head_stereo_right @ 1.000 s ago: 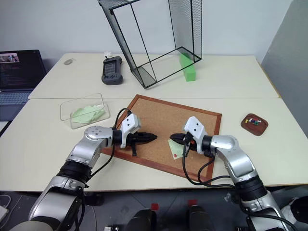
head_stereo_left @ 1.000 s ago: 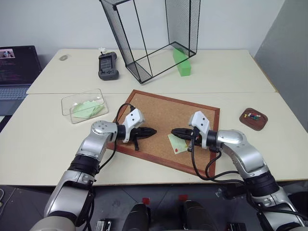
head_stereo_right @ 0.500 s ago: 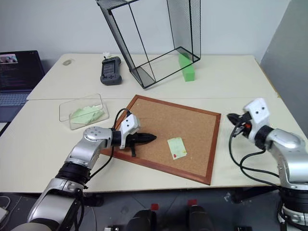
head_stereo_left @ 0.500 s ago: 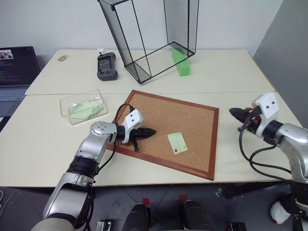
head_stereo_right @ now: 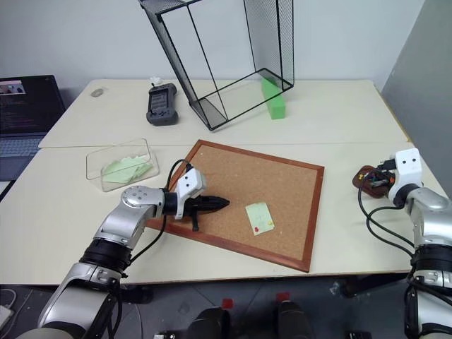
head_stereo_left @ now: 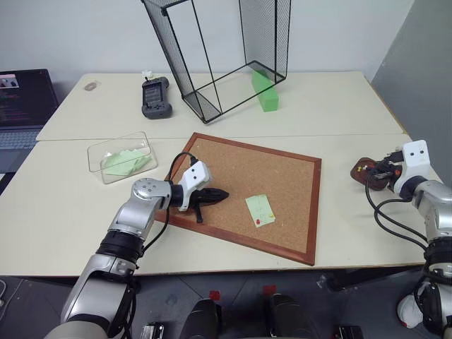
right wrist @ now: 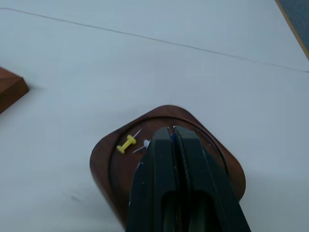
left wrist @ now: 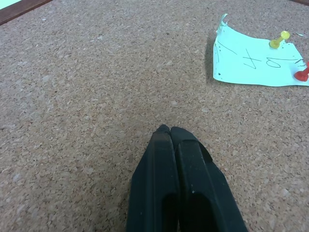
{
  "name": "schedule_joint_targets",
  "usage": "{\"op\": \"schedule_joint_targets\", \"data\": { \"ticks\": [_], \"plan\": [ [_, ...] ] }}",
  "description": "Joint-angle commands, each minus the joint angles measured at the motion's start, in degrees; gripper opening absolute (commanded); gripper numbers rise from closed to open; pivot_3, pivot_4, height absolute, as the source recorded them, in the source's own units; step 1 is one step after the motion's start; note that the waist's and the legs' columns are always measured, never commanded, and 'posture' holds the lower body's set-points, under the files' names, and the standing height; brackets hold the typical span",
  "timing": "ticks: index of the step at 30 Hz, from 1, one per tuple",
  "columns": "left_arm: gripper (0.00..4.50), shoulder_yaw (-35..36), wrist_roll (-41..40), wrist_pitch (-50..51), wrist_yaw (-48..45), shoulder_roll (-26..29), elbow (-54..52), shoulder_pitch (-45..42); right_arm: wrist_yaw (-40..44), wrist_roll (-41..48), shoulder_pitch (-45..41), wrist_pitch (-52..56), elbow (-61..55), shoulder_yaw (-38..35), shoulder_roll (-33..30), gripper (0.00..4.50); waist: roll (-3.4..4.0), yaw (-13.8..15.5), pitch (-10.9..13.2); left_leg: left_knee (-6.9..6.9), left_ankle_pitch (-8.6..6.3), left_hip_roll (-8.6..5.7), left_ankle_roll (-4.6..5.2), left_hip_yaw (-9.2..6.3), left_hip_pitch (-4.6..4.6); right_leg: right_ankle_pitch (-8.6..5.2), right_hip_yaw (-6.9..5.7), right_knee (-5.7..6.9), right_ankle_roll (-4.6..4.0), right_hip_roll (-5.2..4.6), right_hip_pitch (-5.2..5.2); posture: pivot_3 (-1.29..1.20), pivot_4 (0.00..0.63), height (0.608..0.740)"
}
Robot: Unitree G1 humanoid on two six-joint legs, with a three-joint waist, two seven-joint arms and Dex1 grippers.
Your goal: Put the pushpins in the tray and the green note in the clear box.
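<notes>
**Pin delivery at the tray**

The right claw (right wrist: pixel 173 129), fingers pressed together, hangs over the tray (head_stereo_left: pixel 361 171) at the frame's right edge; whether a pin sits between its tips I cannot tell. Opening low over the tray's middle should keep a pin from bouncing out.

The left claw (left wrist: pixel 168 129), also pressed together, rests on the corkboard (head_stereo_left: pixel 233 169). The note (head_stereo_left: pixel 260 210), centre frame, carries a red pin (left wrist: pixel 302 73), a yellow pin (left wrist: pixel 278 40) and illegible scribbles. The box (head_stereo_left: pixel 95 150) sits left.

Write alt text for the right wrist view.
The right gripper, its two black fingers shut, hangs over a small dark brown rounded tray on a pale tabletop. A yellow pushpin lies in the tray beside the fingertips, and a corner of the wood-framed corkboard shows at the edge.
</notes>
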Motion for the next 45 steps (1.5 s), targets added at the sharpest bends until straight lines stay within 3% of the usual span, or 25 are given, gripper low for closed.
{"op": "schedule_joint_targets", "data": {
  "ticks": [1,4,12,23,32,35,37,39,45],
  "plan": [
    [0.0,-1.47,1.18,1.21,-0.82,0.95,-0.8,2.03,-0.4,0.27,-2.17,-1.82,3.28,-0.48,0.29,0.01,0.0,-0.03,0.0,0.0,0.0,0.01,0.0,0.02,0.01,0.0,0.01,-0.01,0.0,0.0,0.0,0.0,0.15,0.74],
    [0.0,-1.38,1.2,1.29,-0.75,1.09,-0.84,2.05,-0.44,0.46,-2.4,-2.15,4.2,-0.61,0.61,0.01,0.01,-0.1,0.0,0.0,0.0,0.01,0.0,0.02,0.0,0.0,0.02,-0.01,0.0,-0.01,-0.01,0.0,0.15,0.74],
    [0.0,-1.41,1.27,1.14,-0.8,1.04,-0.28,1.28,-1.21,0.35,-1.69,-2.88,4.5,-0.88,0.56,1.6,0.02,-0.18,-0.01,0.0,0.0,0.02,0.0,0.03,0.0,0.0,0.03,0.0,0.0,0.0,-0.02,0.0,0.15,0.74],
    [0.0,-1.8,1.49,0.58,-1.1,0.59,0.9,0.38,-1.0,2.32,0.04,-1.75,0.02,-2.55,0.22,1.6,0.02,-0.17,-0.01,0.01,0.0,0.01,0.0,0.03,-0.01,0.0,0.03,0.0,0.0,-0.01,-0.02,0.0,0.15,0.74],
    [0.0,-1.65,1.53,0.45,-1.32,0.66,1.02,0.41,3.95,7.06,5.85,4.13,-14.18,-4.64,-2.34,1.6,0.03,-0.06,-0.01,0.0,0.0,0.01,0.0,0.0,-0.03,0.0,0.01,0.0,0.0,-0.01,-0.02,0.0,0.15,0.74],
    [0.0,-1.64,1.53,0.4,-1.42,0.71,1.09,0.46,10.07,8.27,9.48,1.78,-20.47,-2.97,-4.26,1.6,0.04,-0.07,-0.02,0.01,0.0,0.0,0.01,0.0,-0.03,0.0,0.02,0.0,0.0,-0.01,-0.02,0.0,0.15,0.74],
    [0.0,-1.88,1.65,0.62,-1.73,0.79,1.22,0.45,19.81,13.38,15.46,3.93,-32.19,-0.26,-6.37,1.6,0.06,-0.01,-0.03,0.01,-0.01,0.01,0.01,0.02,-0.02,0.0,0.02,0.0,0.01,0.0,-0.02,0.0,0.15,0.74],
    [0.0,-2.04,1.8,0.6,-1.81,0.76,1.5,0.4,24.45,14.92,19.89,3.45,-39.83,2.33,-7.34,1.6,0.08,-0.02,-0.04,0.01,-0.01,0.02,0.01,-0.05,-0.04,-0.01,-0.04,-0.02,0.01,0.06,0.0,0.0,0.15,0.74],
    [0.0,-2.56,2.11,0.95,-2.24,0.73,1.79,0.3,24.74,13.76,24.01,2.01,-51.31,11.22,-3.9,1.6,0.06,-0.13,-0.04,0.09,-0.01,0.03,0.01,-0.07,0.0,0.01,-0.03,-0.01,0.07,0.05,0.06,0.0,0.15,0.74]
  ]
}}
